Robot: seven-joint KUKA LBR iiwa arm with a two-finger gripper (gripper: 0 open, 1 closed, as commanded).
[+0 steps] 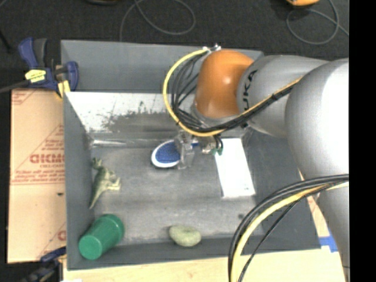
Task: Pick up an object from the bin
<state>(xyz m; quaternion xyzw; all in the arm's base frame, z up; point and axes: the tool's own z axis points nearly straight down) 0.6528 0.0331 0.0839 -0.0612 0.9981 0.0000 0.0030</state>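
Observation:
My gripper (189, 150) hangs below the orange wrist cover, low over the middle of the bin floor. Its tip is at the right edge of a small oval thing (164, 155), blue on top with a white rim, lying flat on the floor. Whether it touches that oval I cannot tell. Just right of the gripper lies a flat white rectangular box (236, 170), its top end partly hidden by the arm.
A green toy dinosaur (103, 182) lies by the left wall. A green cup (101, 237) lies on its side in the front left corner. A pale greenish stone (185, 235) rests near the front wall. Cables loop around the wrist.

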